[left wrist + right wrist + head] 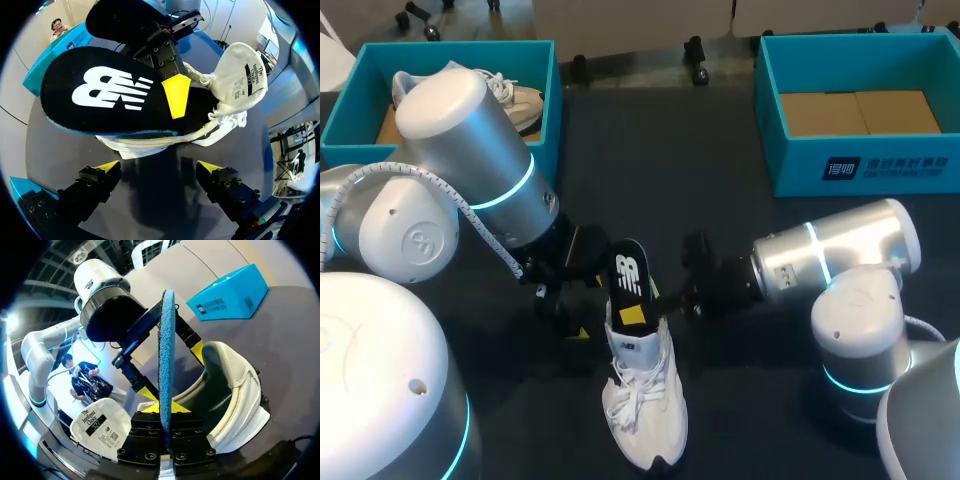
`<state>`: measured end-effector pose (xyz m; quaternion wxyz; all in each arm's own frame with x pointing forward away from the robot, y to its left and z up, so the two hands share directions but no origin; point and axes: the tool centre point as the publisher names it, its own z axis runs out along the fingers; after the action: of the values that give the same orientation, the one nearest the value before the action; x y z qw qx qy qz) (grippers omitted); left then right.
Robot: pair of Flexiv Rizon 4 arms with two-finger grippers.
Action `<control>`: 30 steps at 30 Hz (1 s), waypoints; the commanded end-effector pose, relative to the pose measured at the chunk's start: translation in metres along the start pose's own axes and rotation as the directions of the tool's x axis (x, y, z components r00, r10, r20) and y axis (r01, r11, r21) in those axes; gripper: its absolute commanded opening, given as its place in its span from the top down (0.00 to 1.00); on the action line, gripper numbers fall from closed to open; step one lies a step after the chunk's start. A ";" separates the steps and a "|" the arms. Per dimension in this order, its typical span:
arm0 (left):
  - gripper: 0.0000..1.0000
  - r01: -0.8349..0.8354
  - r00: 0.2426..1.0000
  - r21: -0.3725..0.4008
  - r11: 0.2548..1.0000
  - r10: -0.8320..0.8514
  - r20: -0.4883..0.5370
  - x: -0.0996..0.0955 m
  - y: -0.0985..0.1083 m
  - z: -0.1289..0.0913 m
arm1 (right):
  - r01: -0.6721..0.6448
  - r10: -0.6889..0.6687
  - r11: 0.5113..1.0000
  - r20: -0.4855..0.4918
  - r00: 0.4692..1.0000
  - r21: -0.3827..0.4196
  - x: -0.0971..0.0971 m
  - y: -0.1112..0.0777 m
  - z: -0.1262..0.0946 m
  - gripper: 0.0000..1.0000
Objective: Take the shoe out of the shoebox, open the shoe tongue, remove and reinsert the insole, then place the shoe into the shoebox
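A white shoe (pixel 642 400) lies on the black table, toe toward me, its tongue (pixel 243 75) folded back. The black insole (pixel 629 274) with a white logo stands up out of the shoe's heel opening. My right gripper (pixel 646 308) is shut on the insole's lower part; in the right wrist view the insole (pixel 166 355) shows edge-on between the fingers of that gripper (pixel 166 410). My left gripper (pixel 159 167) hovers open just to the left of the shoe (pixel 220 125), facing the insole (pixel 100 95) without touching it.
A teal shoebox (pixel 548 95) at the back left holds a second white shoe (pixel 515 100). Another teal shoebox (pixel 790 165) with a bare cardboard floor stands at the back right. Both arms crowd the table's middle.
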<state>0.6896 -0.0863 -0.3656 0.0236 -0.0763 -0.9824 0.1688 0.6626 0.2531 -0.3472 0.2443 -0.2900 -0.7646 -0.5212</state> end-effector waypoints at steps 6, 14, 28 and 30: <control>0.00 -0.001 1.000 0.002 1.000 0.001 0.000 0.000 0.000 0.001 | 0.049 -0.048 0.998 0.019 0.999 -0.041 -0.002 0.006 -0.001 0.73; 0.00 -0.001 1.000 0.002 1.000 0.001 0.000 0.000 0.000 0.001 | 0.087 -0.086 0.993 0.023 0.996 -0.080 -0.004 0.020 -0.004 0.75; 0.00 -0.001 1.000 0.002 1.000 0.001 0.000 0.000 0.000 0.001 | 0.108 -0.104 0.983 0.030 0.994 -0.149 -0.012 0.034 -0.010 0.84; 0.00 -0.001 1.000 0.002 1.000 0.001 0.000 0.000 0.000 0.001 | 0.113 -0.109 0.978 0.036 0.993 -0.173 -0.011 0.034 -0.011 0.86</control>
<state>0.6896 -0.0863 -0.3656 0.0236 -0.0763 -0.9824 0.1688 0.7004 0.2507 -0.3272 0.1846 -0.2717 -0.7408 -0.5859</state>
